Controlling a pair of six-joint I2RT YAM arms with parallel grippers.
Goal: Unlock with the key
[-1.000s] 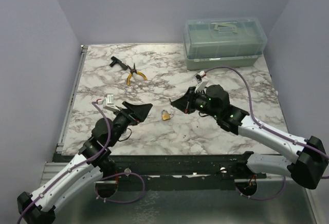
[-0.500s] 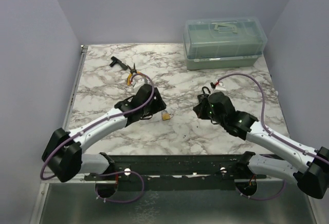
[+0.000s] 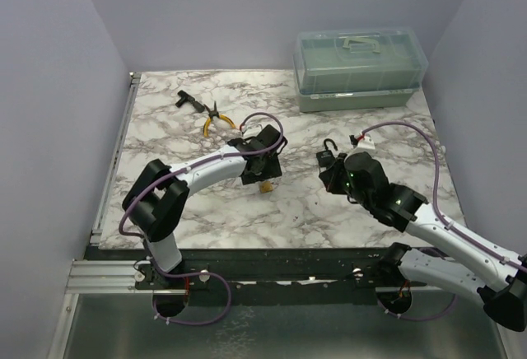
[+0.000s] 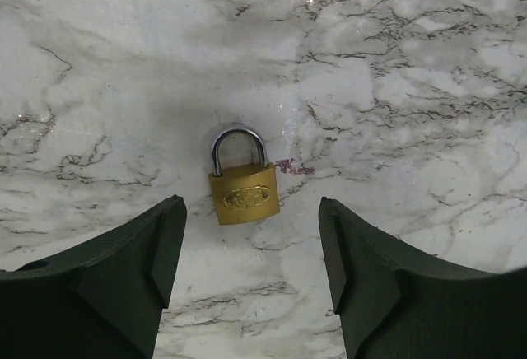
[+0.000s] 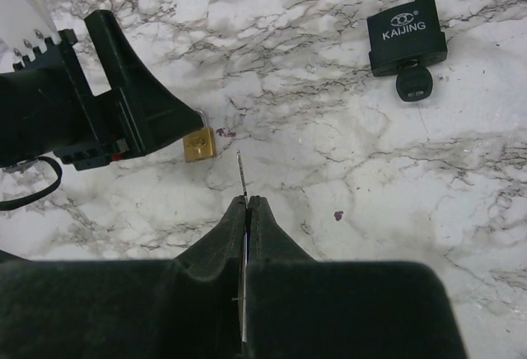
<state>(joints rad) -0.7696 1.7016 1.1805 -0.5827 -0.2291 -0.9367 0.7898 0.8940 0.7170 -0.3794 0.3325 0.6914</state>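
L end effector (image 4: pixel 251 235) spread wide, brass padlock (image 4: pixel 244 198) centred between its jaws on table (image 4: pixel 412 87); R end effector (image 5: pixel 246 207) clenched on key (image 5: pixel 240 171).

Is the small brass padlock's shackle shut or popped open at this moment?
Shut. In the left wrist view both shackle legs of the brass padlock sit in its body, and it lies flat on the table.

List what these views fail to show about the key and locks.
1. Key: right wrist view, only its tip shows; the rest sits inside the shut right hand.
2. Brass padlock: keyhole not visible in any view.
3. Black padlock: shackle cut by the top edge.
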